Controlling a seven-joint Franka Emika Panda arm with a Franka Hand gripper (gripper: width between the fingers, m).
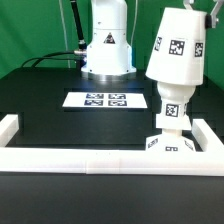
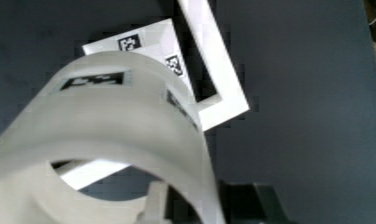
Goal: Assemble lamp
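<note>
The white tapered shade (image 1: pixel 176 48) hangs tilted in the air at the exterior view's right, directly above the ball-shaped bulb (image 1: pixel 171 103). The bulb stands on the low square base (image 1: pixel 169 143), close to the white frame's front right corner. In the wrist view the shade (image 2: pixel 114 130) fills the foreground, and the tagged base (image 2: pixel 146 50) shows past it. My gripper (image 2: pixel 211 205) is shut on the shade's wall, with a dark finger (image 2: pixel 259 205) outside it. In the exterior view the gripper is cut off at the top edge.
The marker board (image 1: pixel 102 99) lies flat mid-table. The arm's white pedestal (image 1: pixel 106 45) stands at the back. A raised white U-shaped frame lies on the black table; the frame's corner (image 2: pixel 220 80) lies right beside the base.
</note>
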